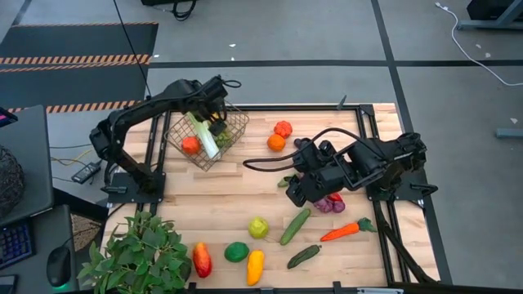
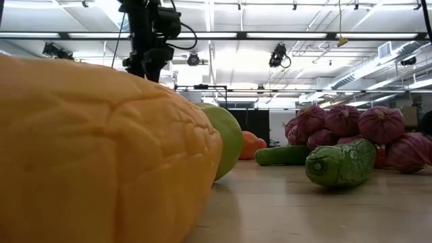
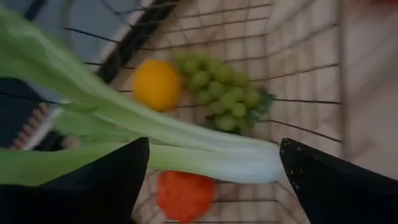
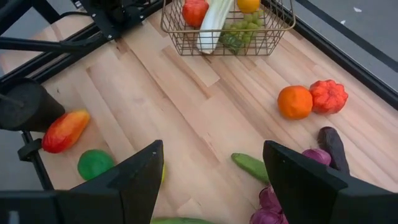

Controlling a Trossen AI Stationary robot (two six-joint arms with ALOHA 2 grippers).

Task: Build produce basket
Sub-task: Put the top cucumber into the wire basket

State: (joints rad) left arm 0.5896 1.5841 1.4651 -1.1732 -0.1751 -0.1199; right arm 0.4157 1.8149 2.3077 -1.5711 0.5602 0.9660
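Overhead, left end effector (image 3: pixel 211 168) wide open above celery (image 3: pixel 155 134) in basket (image 1: pixel 233 131).

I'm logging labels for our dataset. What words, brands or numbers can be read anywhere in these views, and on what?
None: no readable text in any view.
The produce, the basket, the table and both arms carry no visible lettering.
The keyboard keys at the high view's edge are too small to read.
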